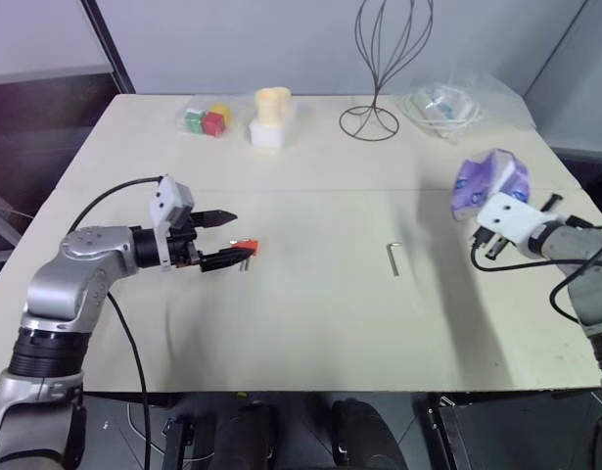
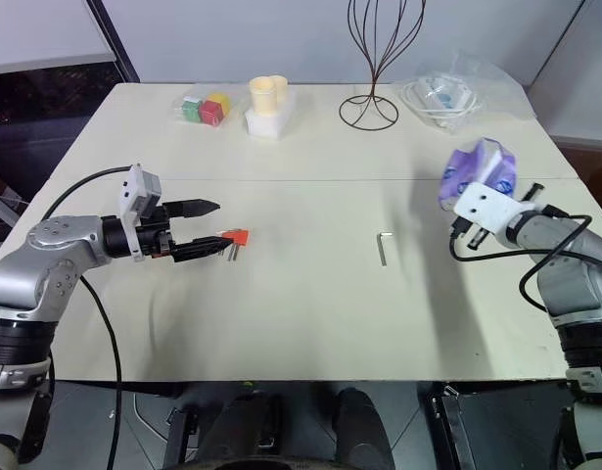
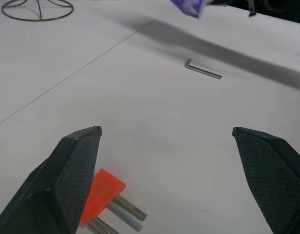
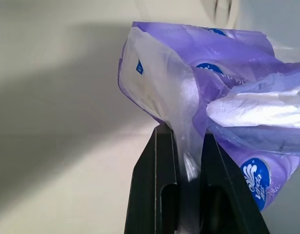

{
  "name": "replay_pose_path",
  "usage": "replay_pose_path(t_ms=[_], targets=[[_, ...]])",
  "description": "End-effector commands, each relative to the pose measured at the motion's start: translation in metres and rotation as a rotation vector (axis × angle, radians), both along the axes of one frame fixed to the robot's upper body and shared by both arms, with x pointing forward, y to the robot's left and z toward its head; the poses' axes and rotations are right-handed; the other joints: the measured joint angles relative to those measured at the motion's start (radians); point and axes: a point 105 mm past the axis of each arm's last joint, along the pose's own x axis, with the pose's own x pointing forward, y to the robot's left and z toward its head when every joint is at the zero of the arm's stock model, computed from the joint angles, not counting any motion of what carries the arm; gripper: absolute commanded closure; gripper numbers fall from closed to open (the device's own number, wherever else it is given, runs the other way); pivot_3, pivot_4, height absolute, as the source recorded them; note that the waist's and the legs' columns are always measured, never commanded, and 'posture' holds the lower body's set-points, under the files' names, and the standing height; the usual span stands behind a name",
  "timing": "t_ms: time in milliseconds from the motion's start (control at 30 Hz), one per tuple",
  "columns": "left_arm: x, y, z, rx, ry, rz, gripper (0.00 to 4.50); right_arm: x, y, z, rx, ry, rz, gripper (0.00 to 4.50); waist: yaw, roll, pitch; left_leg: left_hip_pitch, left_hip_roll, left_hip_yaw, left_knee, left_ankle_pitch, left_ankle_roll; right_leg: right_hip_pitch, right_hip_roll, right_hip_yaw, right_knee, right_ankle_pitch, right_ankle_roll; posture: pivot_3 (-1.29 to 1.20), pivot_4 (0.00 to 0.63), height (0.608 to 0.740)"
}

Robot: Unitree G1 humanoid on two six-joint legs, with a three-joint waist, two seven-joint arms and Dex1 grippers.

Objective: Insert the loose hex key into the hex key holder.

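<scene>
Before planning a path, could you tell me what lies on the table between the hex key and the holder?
Nothing: in the left eye view, bare table separates the hex key from the holder.

purple tissue pack [image 1: 488,183], wire stand [image 1: 371,59], blocks [image 1: 206,119]

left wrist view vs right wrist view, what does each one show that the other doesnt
Left wrist view alone: the loose hex key lying on the table, the red hex key holder beside one finger of the open left end effector, and the base of a wire stand. Right wrist view alone: the right end effector shut on the plastic wrap of a purple tissue pack. Both share the pale table and the purple pack.
</scene>
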Motion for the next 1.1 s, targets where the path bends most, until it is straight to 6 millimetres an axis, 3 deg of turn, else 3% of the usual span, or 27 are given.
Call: replay_pose_path(t_ms=[33, 200, 300, 500, 533, 633, 833, 967, 1100], targets=[[0.002, -0.004, 0.010, -0.011, -0.048, -0.007, 0.00, -0.003, -0.022, 0.018, -0.018, -0.086, -0.114, 4.47, -0.005, 0.000, 0.000, 0.000, 0.000, 0.000, 0.000, 0.000, 0.000, 0.000, 0.000, 0.000, 0.000, 0.000, 0.000, 0.00, 0.150, 0.740], [0.003, -0.006, 0.008, -0.019, -0.041, -0.009, 0.00, -0.006, -0.029, 0.005, -0.019, -0.052, -0.149, 4.47, -0.006, 0.000, 0.000, 0.000, 0.000, 0.000, 0.000, 0.000, 0.000, 0.000, 0.001, 0.000, 0.000, 0.000, 0.000, 0.00, 0.150, 0.740], [0.004, -0.006, 0.008, -0.022, -0.038, -0.006, 0.00, -0.008, -0.032, 0.002, -0.021, -0.030, -0.157, 3.34, -0.006, 0.000, 0.000, 0.000, 0.000, 0.000, 0.000, 0.000, 0.000, 0.000, 0.001, 0.000, 0.000, 0.000, 0.000, 0.00, 0.150, 0.740], [0.006, -0.004, 0.007, -0.022, -0.039, 0.005, 0.00, -0.010, -0.036, 0.003, -0.060, -0.021, -0.160, 0.22, -0.005, 0.000, 0.000, 0.000, 0.000, 0.000, 0.000, 0.000, 0.000, 0.000, 0.001, 0.000, 0.000, 0.000, 0.000, 0.00, 0.150, 0.740], [0.006, -0.003, 0.008, -0.022, -0.040, 0.007, 0.00, -0.010, -0.037, 0.005, -0.067, -0.030, -0.161, 0.05, -0.005, 0.000, 0.000, 0.000, 0.000, 0.000, 0.000, 0.000, 0.000, 0.000, 0.001, 0.000, 0.000, 0.000, 0.000, 0.00, 0.150, 0.740], [0.011, 0.001, 0.009, -0.019, -0.053, 0.035, 0.00, -0.011, -0.032, 0.014, -0.069, -0.035, -0.132, 0.05, -0.005, 0.000, 0.000, 0.000, 0.000, 0.000, 0.000, 0.000, 0.000, 0.000, 0.001, 0.000, 0.000, 0.000, 0.000, 0.00, 0.150, 0.740], [0.031, 0.031, 0.013, 0.002, -0.108, 0.161, 0.00, -0.007, -0.007, 0.070, -0.062, -0.171, -0.037, 0.05, -0.008, 0.000, 0.000, 0.001, 0.000, 0.000, 0.000, 0.000, 0.000, 0.000, 0.001, 0.000, 0.000, 0.000, 0.000, 0.00, 0.150, 0.740], [0.030, 0.059, 0.019, 0.052, -0.104, 0.197, 0.00, -0.003, 0.043, 0.089, 0.073, -0.178, 0.142, 0.05, -0.013, 0.000, 0.000, 0.001, 0.001, 0.000, 0.000, 0.000, 0.000, 0.000, 0.002, 0.000, 0.000, 0.000, 0.000, 0.00, 0.150, 0.740], [0.012, 0.073, 0.021, 0.117, -0.055, 0.139, 0.00, 0.005, 0.122, 0.086, 0.373, -0.121, 0.399, 0.05, -0.015, 0.000, 0.000, 0.001, 0.002, 0.000, 0.000, 0.000, 0.000, 0.000, 0.002, 0.000, 0.000, 0.000, 0.000, 0.00, 0.150, 0.740]])
